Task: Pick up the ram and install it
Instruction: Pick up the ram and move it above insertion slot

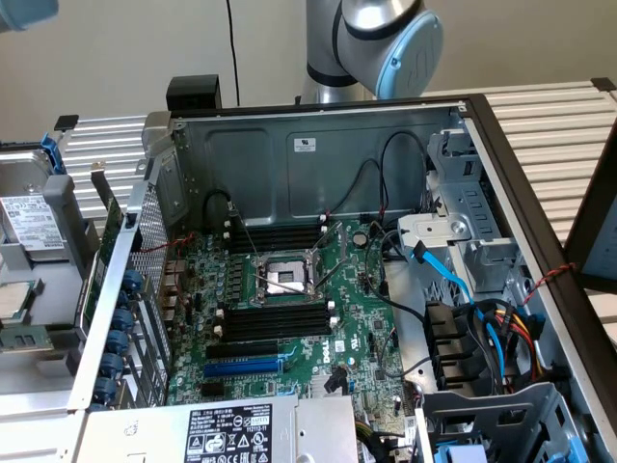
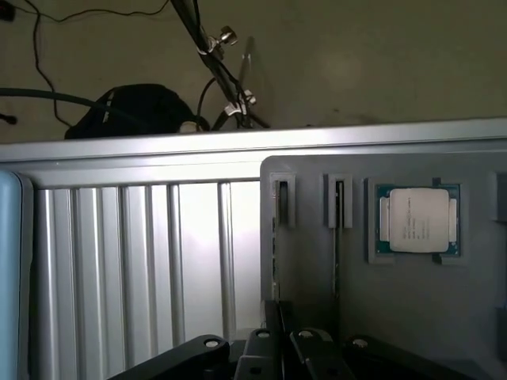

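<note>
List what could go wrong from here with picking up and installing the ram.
1. Two ram sticks stand edge-up, close together in the tray; a slightly off descent might knock the neighbour.
2. The CPU lies in the same tray beside them and could get bumped.
3. The black slots flank the socket, with cables to one side; a misaligned stick might strike them.

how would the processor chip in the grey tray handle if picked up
The processor chip looks flat with a metal lid, so probably stiff, unlikely to roll. It sits recessed in the grey tray, so its edges may be hard to grip.
</note>
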